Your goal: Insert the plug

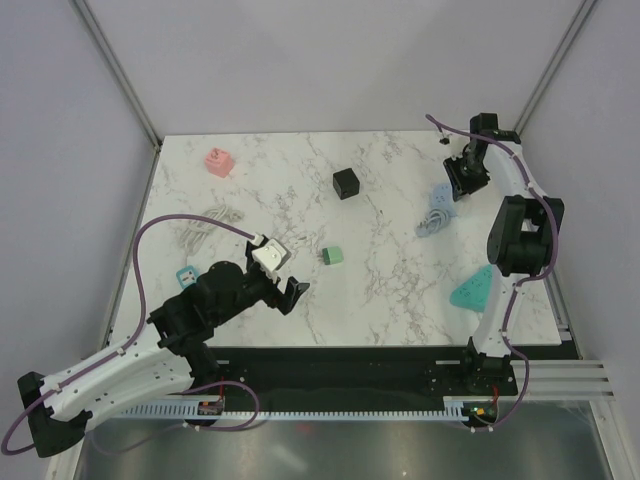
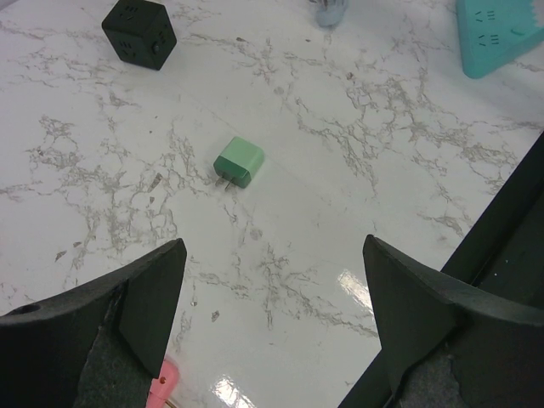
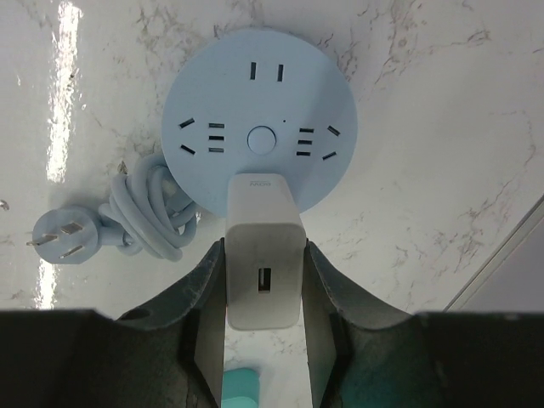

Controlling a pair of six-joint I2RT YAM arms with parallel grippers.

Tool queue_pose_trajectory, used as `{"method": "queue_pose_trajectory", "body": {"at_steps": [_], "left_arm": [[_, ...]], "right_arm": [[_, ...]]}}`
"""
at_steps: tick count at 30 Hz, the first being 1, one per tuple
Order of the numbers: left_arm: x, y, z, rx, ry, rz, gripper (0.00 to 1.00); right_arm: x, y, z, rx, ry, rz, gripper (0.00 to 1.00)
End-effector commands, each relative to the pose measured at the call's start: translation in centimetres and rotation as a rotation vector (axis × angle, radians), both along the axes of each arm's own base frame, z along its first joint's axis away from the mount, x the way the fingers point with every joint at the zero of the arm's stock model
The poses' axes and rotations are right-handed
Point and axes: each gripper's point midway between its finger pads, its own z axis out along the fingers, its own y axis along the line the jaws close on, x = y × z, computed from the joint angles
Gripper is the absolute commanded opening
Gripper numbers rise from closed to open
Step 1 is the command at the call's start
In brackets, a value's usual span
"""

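White marbled surface (image 1: 400, 300) carries everything. At its far right the right claw (image 3: 263, 272) is clenched on a white plug (image 3: 263, 246), one finger on each flat side, the USB port facing the wrist camera. The plug hangs over the near rim of a pale blue round strip (image 3: 259, 110), whose sockets ring a centre button. Whether the plug's prongs touch the strip cannot be told. The strip's cord (image 3: 149, 217) lies coiled just left of it in the wrist view and ends in a three-pin head (image 3: 64, 236).

The left claw (image 2: 274, 255) is released, its jaws wide apart and holding nothing, above the near left part of the surface. Ahead of it lies a small green charger (image 2: 239, 161) on its side, well apart from both fingers. Further off sits a black cube (image 2: 139, 32). A teal triangular strip (image 1: 475, 288) lies near the right edge. A pink cube (image 1: 219, 161) sits at the far left, with a grey cord (image 1: 205, 225) nearer. A white camera (image 1: 268, 254) sits on the left wrist.
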Motion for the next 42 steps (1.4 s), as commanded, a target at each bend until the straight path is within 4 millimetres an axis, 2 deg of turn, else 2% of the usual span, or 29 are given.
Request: {"method": "queue_pose_trajectory", "body": {"at_steps": [1,4,8,11,12,13,17,20,23,24,25,26,32,35,36,37,39,40,42], "left_arm": [[0.3,-0.3,1.2,-0.015,-0.052,-0.013,0.92],[0.3,-0.3,1.2,-0.016,-0.051,-0.012,0.92],[0.3,-0.3,1.4,-0.02,-0.056,-0.012,0.92],[0.3,-0.2,1.4,-0.021,-0.057,-0.01,0.92],[0.3,-0.2,1.4,-0.018,-0.058,-0.009,0.92],[0.3,-0.2,1.3,-0.019,-0.057,-0.007,0.92],[0.3,-0.3,1.4,-0.019,-0.061,-0.014,0.92],[0.2,-0.2,1.5,-0.022,-0.063,-0.014,0.92],[0.3,-0.1,1.6,-0.021,-0.068,-0.008,0.92],[0.3,-0.1,1.6,-0.022,-0.069,-0.008,0.92],[0.2,-0.1,1.6,-0.024,-0.07,-0.009,0.92],[0.3,0.0,1.7,-0.026,-0.072,-0.005,0.92],[0.4,0.2,1.5,-0.02,-0.074,0.004,0.92],[0.5,0.2,1.5,-0.021,-0.067,0.013,0.92],[0.5,0.1,1.6,-0.026,-0.064,0.011,0.92],[0.5,0.1,1.6,-0.029,-0.059,0.014,0.91],[0.4,0.0,1.8,-0.041,-0.054,0.013,0.91],[0.4,-0.1,1.9,-0.043,-0.055,0.01,0.91],[0.3,-0.2,2.5,-0.085,-0.03,0.021,0.91]], "right_arm": [[-1.1,0.9,1.2,0.031,-0.011,0.066,0.05],[-1.0,1.1,-0.4,0.066,0.007,0.058,0.0],[-1.3,0.8,-2.1,0.07,0.044,0.042,0.0],[-2.1,0.6,-3.6,0.092,0.06,0.035,0.0],[-3.2,0.5,-4.8,0.102,0.089,0.031,0.0],[-3.1,0.6,-5.1,0.112,0.071,0.031,0.0],[-5.3,0.3,-7.8,0.097,0.148,0.013,0.0],[-5.6,0.9,-8.7,0.13,0.159,0.013,0.0],[-5.9,0.5,-9.7,0.089,0.197,-0.005,0.0],[-5.3,0.8,-9.4,0.087,0.192,0.005,0.0],[-5.4,1.0,-9.4,0.091,0.213,0.007,0.0],[-4.6,1.1,-9.2,0.088,0.203,0.008,0.0],[-4.2,1.5,-9.4,0.115,0.211,0.014,0.0],[-3.5,0.9,-8.3,0.081,0.181,-0.022,0.03],[-3.2,0.6,-7.7,0.072,0.164,-0.04,0.07],[-2.4,0.6,-6.0,0.072,0.119,-0.043,0.17],[-1.8,1.0,-4.0,0.08,0.07,-0.042,0.29],[-1.3,1.1,-1.9,0.081,0.02,-0.04,0.41],[-0.5,1.7,0.7,0.071,-0.045,-0.027,0.52]]}}
